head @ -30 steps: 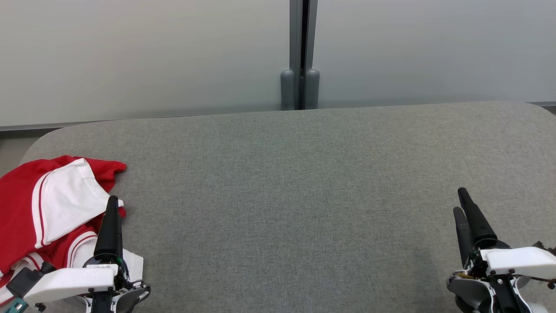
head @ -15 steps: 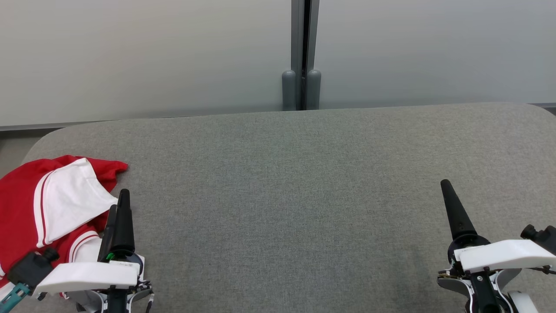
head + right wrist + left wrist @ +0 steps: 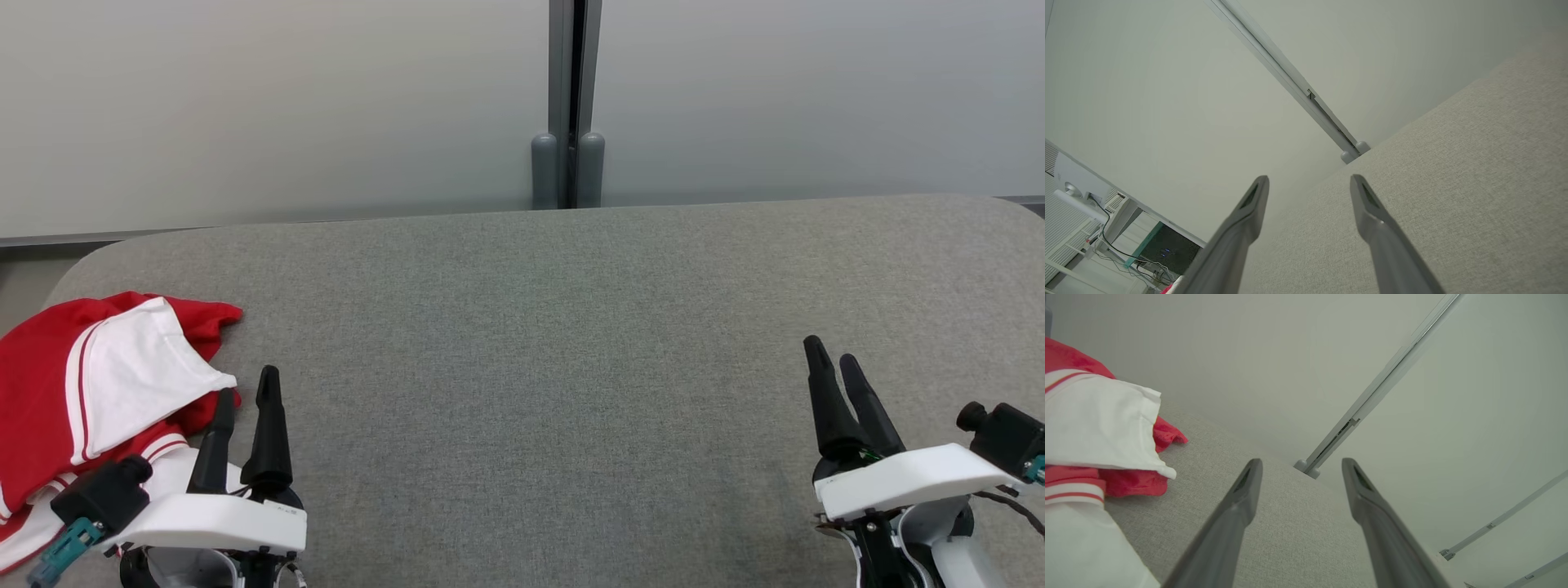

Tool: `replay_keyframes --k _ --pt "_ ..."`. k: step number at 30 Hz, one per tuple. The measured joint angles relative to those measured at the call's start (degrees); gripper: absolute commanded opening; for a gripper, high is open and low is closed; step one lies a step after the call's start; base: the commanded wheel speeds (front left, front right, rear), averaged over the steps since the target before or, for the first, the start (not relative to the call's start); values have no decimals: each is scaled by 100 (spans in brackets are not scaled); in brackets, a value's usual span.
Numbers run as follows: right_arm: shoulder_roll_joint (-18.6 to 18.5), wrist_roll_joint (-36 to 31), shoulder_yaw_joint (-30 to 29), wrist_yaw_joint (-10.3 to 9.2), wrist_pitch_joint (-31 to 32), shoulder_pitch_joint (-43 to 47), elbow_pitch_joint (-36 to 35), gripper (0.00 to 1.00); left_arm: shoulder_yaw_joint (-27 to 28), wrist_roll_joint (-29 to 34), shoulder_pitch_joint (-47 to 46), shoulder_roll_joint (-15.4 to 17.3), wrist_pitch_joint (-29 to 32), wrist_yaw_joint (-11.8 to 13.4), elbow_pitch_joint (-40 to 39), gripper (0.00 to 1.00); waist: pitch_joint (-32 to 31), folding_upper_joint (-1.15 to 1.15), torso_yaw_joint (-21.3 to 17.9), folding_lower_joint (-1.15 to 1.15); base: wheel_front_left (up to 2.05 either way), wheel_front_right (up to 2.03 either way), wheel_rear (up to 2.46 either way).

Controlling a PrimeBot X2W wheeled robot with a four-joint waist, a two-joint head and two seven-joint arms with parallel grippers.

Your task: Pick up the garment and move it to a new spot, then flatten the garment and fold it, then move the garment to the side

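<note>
The left claw (image 3: 246,385), spread wide and empty, hovers just beside the crumpled red-and-white garment (image 3: 90,384) on the grey surface (image 3: 531,367); the right claw (image 3: 830,351), equally spread, holds nothing.

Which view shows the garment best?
Head view: the garment lies crumpled at the left end of the table, its outline mostly visible. Left wrist view has a cropped close-up of its near edge; right wrist view, at most a red sliver.
</note>
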Motion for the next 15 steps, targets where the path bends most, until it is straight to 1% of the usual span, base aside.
replay_keyframes --k 8,15 --pt "-7 -756 86 0 -136 -64 126 100 -85 671 25 5 -131 142 -79 100 7 0 9 0 0 0 0" --pt "-8 -1352 114 1 -243 -117 289 100 -133 1128 47 18 -243 172 -104 100 11 0 17 0 0 0 0"
